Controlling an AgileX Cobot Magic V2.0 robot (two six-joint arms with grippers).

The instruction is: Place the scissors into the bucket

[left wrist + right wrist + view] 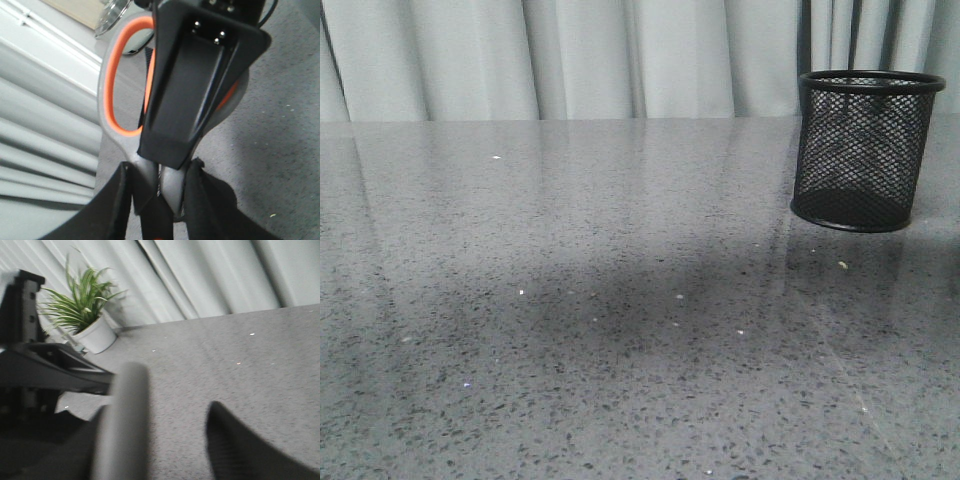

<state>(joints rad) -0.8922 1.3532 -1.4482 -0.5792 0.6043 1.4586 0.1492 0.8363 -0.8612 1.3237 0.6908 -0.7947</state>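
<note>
Table (570,330): grey speckled top; I see no arm over it in the front view.
Bucket (865,150): upright, far right of table, nothing inside that I can see.
Scissors (112,85): I hold them off the table, grey-orange handle loops showing.
Left gripper (160,200): pinching the scissors just below the loops.
Right gripper (170,440): fingers spread, closing on the scissors' handles.

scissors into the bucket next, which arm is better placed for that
Right. Its fingers are closing on the scissors at the grey, orange-lined handles. The left gripper still holds the scissors too. The bucket stands upright.
</note>
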